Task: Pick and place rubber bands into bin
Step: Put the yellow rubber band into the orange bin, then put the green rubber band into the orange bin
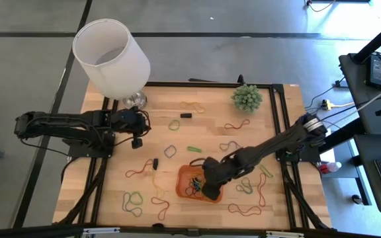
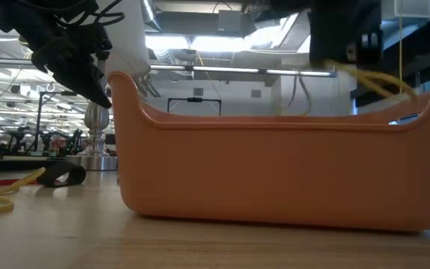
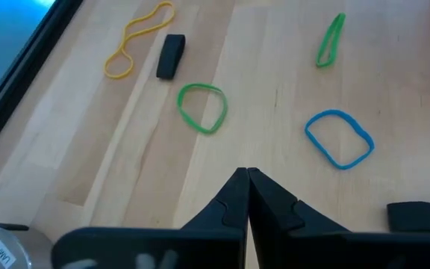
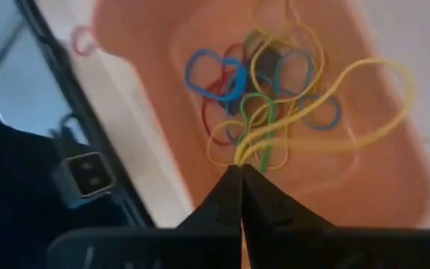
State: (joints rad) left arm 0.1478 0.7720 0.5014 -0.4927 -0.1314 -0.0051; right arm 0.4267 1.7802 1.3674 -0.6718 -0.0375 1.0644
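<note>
Right gripper [image 4: 240,169] over the bin [image 4: 163,45], jaws clamped on yellow rubber bands [image 4: 334,112]. Risk: loops snagging fingertips, dragging out on release. Left gripper [image 3: 247,177] pressed together, empty.

Shallow rectangular orange plastic bin [image 1: 192,177] near worktop's front edge: holds thin blue, red, green, yellow elastic rubber bands [image 4: 263,93]. Right gripper [image 4: 240,173] black, pinching a long yellow rubber band [image 4: 364,112]. Light wooden worktop [image 1: 111,178], black frame. Loose bands: green loop [image 3: 202,107], blue loop [image 3: 339,138], yellow figure-eight [image 3: 136,39]. Small solid black piece [image 3: 170,56]. White cylindrical lampshade [image 1: 111,56] at back-left corner; spiky green plant [image 1: 247,97] at back-right.
</note>
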